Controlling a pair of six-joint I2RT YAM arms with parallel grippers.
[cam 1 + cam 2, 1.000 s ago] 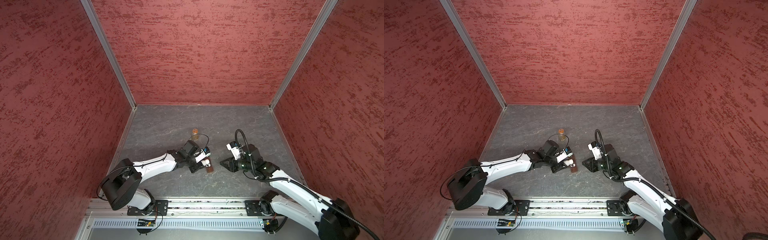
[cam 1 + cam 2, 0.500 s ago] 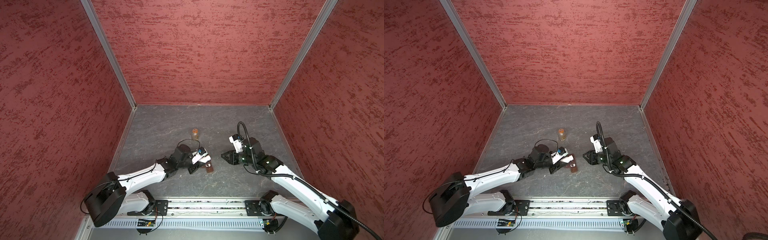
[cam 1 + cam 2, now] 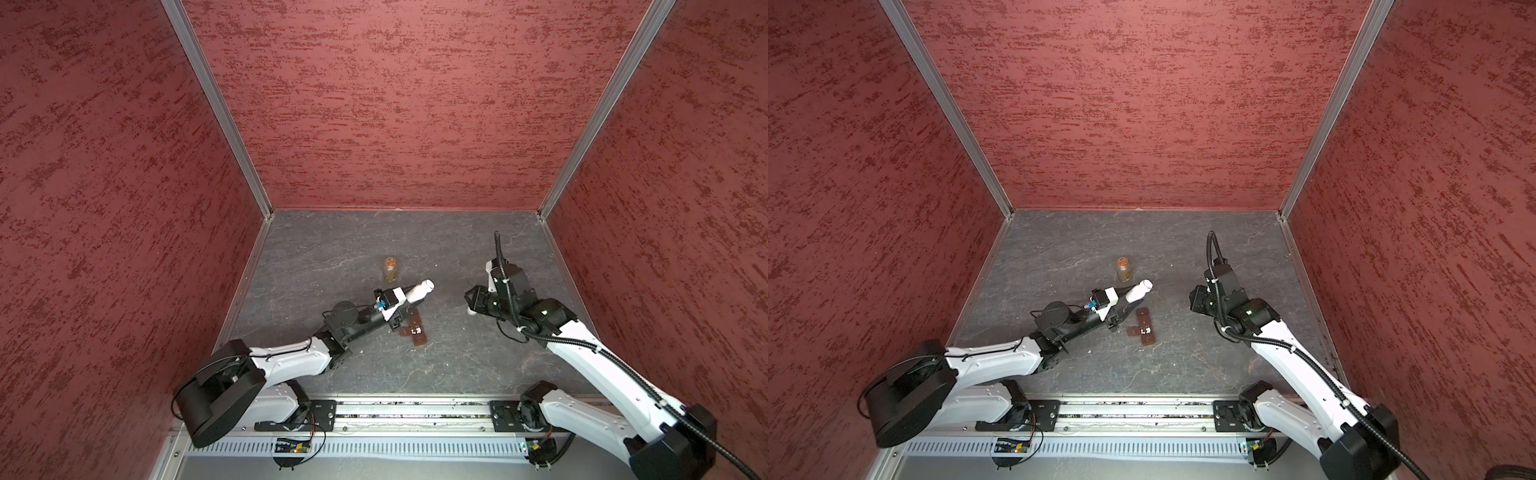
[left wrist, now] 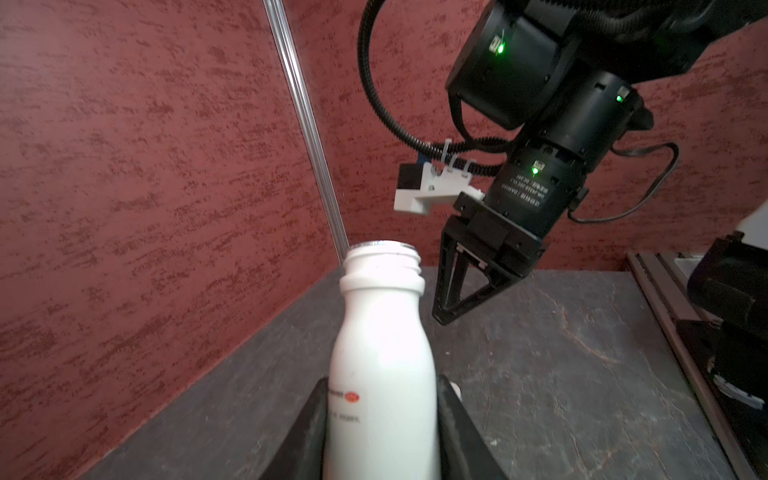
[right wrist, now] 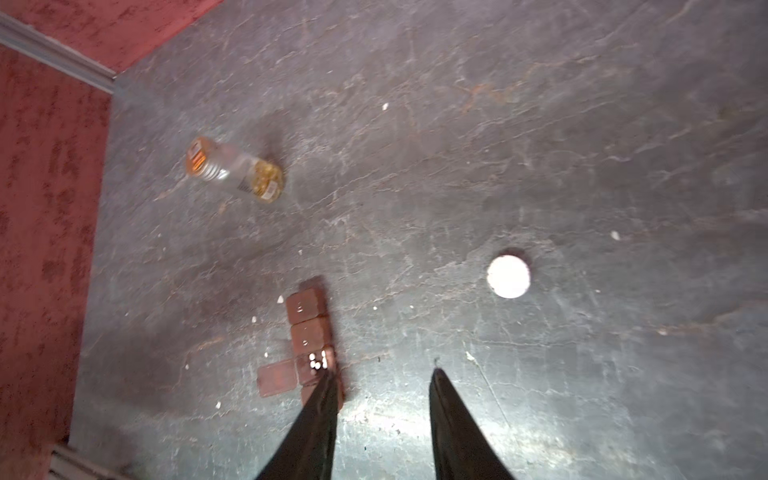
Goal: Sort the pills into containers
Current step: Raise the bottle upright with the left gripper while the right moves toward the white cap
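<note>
Left gripper point(image 4: 380, 399) clamps uncapped white bottle point(image 4: 382, 340). Right gripper point(image 5: 382, 374) jaws apart, empty, above table point(image 5: 540, 124). Some pills point(image 5: 316, 361) in one open cell of brown pill box point(image 5: 309, 328), others loose on table; white cap point(image 5: 508, 276) lies apart.

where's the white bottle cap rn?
White cap lies flat on the table, right of the brown pill organizer in a top view, by the right gripper.

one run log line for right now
left hand: shut on uncapped white bottle | right hand: open, empty | pill box: one cell open, pills inside
</note>
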